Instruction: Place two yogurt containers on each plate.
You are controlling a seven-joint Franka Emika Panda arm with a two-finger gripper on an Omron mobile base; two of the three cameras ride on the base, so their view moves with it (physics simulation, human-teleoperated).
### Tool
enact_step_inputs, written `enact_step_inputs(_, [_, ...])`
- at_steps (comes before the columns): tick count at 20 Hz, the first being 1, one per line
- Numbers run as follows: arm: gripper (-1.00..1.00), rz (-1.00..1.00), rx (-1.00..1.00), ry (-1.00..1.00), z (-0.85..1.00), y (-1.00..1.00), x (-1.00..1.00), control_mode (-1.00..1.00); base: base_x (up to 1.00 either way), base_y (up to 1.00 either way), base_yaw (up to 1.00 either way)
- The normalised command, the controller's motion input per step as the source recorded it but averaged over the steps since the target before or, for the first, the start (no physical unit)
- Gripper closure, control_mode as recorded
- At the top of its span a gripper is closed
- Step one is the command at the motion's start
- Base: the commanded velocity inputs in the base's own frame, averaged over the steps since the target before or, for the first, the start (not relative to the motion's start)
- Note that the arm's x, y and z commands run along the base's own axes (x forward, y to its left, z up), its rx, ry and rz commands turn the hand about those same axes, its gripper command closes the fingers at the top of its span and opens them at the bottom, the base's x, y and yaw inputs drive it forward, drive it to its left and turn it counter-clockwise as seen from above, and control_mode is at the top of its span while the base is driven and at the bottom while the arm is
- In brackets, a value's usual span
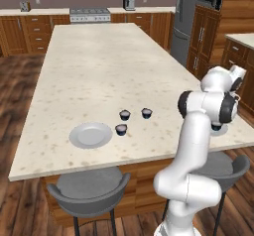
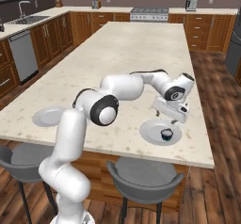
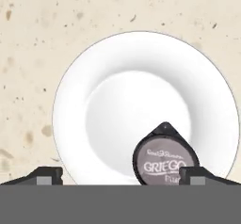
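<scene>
One yogurt container, dark with a pale "GRIEGO" lid, stands on the right-hand plate, close to its near rim. In the right base view that cup and plate lie just below my gripper. The gripper hovers over the plate, open, holding nothing, and its right fingertip is next to the cup. Three more yogurt containers stand on the counter beside the other plate, which is bare. That plate sits at the left.
The plates sit near the front edge of a long speckled island counter. Two grey stools stand under that edge. My own arm blocks the right plate in the left base view.
</scene>
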Motion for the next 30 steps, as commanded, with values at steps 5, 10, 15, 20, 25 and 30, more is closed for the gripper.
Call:
enact_step_inputs(5, [-1.0, -0.01, -0.17, -0.25, 0.39, 0.83, 0.01, -1.0, 0.0, 0.0, 0.0])
enact_step_inputs(10, [-1.0, -0.01, -0.17, 0.13, 0.2, 1.0, 0.29, -1.0, 0.0, 0.0, 0.0])
enact_step_inputs(15, [-1.0, 0.0, -0.07, 0.13, 0.0, 0.91, 0.3, -1.0, 0.0, 0.0, 0.0])
enact_step_inputs(20, [-1.0, 0.0, 0.0, 0.03, 0.01, 0.64, 0.16, -1.0, 0.0, 0.0, 0.0])
enact_step_inputs(25, [-1.0, 0.1, 0.06, 0.07, 0.0, 0.5, 0.32, -1.0, 0.0, 0.0, 0.0])
enact_step_inputs(30, [-1.0, 0.17, 0.03, 0.07, 0.0, 0.53, 0.34, -1.0, 0.0, 0.0, 0.0])
